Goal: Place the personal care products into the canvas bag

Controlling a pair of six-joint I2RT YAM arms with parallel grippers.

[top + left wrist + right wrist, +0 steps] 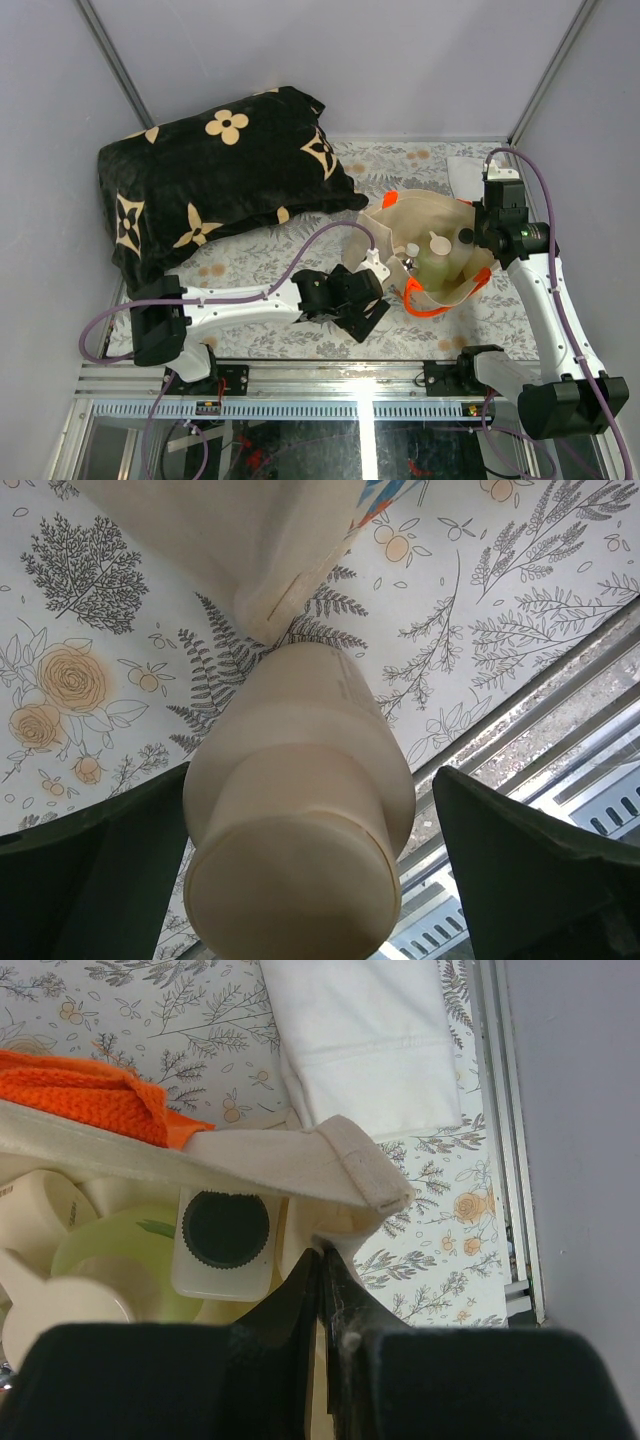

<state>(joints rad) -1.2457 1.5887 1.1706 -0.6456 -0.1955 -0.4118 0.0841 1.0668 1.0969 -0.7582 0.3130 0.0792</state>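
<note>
The canvas bag [420, 215] stands open at centre right, orange handles [425, 300] hanging at its front. My right gripper [322, 1255] is shut on the bag's rim [300, 1160] and holds it up. Inside sit the white bottle with dark cap [225, 1230], the pale green bottle [110, 1250] and a cream bottle [40, 1210]. My left gripper [312, 775] is at the bag's left corner [270, 600], its jaws spread around another cream squat bottle [300, 780]. The left finger touches this bottle and a narrow gap shows at the right finger. The clear round bottle is inside the bag, at its left side.
A black blanket with cream flowers [220, 170] fills the back left. A folded white cloth [360, 1040] lies behind the bag by the right wall. The metal rail [560, 780] of the table's near edge runs close to my left gripper.
</note>
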